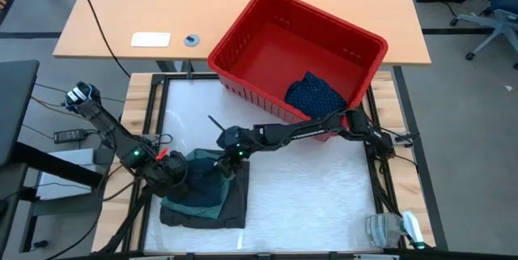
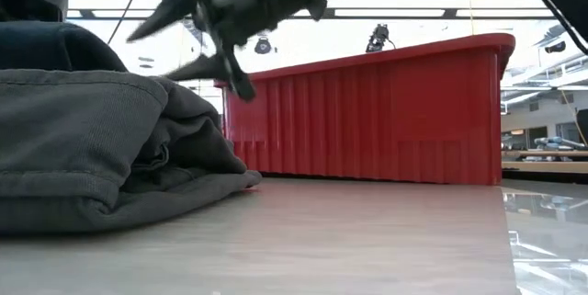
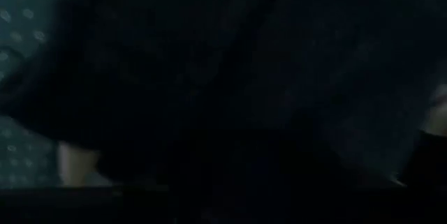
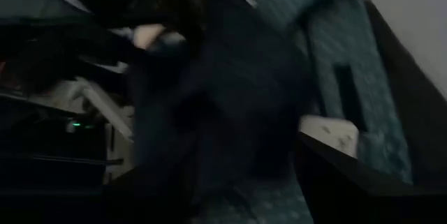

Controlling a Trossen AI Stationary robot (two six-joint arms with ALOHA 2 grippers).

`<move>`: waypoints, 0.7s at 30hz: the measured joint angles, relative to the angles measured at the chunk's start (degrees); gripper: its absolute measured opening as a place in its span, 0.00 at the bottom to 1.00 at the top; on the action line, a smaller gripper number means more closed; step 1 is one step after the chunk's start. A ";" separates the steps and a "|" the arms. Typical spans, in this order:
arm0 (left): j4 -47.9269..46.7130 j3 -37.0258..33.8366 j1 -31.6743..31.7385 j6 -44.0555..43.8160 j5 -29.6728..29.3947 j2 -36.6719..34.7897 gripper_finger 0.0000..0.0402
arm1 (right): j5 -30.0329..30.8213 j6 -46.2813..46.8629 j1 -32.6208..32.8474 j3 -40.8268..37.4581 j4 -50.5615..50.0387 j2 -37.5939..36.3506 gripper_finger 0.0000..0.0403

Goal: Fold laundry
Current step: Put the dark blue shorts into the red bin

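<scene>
A pile of laundry lies at the table's near left. A charcoal grey piece (image 1: pixel 235 205) (image 2: pixel 92 148) is at the bottom, with the teal dotted shirt (image 1: pixel 209 203) (image 4: pixel 335 77) on it. A plain dark piece (image 1: pixel 201 177) (image 4: pixel 223 98) lies on top. My right gripper (image 2: pixel 152 56) (image 1: pixel 222 140) hangs open just above the pile's far right corner, with nothing between its fingers. My left gripper (image 1: pixel 171 172) is down at the pile's left side, against the dark piece, which fills the left wrist view. A navy dotted piece (image 1: pixel 314 96) lies in the red basket.
The red plastic basket (image 1: pixel 239 23) (image 2: pixel 386 111) stands at the table's far right, partly over the far edge. A clear plastic object (image 1: pixel 392 229) sits at the near right corner. Bare white table (image 1: pixel 316 187) stretches to the right of the pile.
</scene>
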 joint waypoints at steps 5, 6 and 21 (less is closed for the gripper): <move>-4.92 7.58 -0.02 1.55 0.56 -1.06 0.47 | 3.79 -8.03 0.66 0.00 1.03 -2.90 0.58; -7.36 9.56 -0.04 2.69 -0.48 -1.10 0.47 | 4.76 -9.79 0.90 0.00 1.01 -3.08 0.58; -9.13 10.18 0.29 4.44 -0.62 2.55 0.47 | 3.35 -28.46 -2.10 -0.01 12.76 1.20 0.64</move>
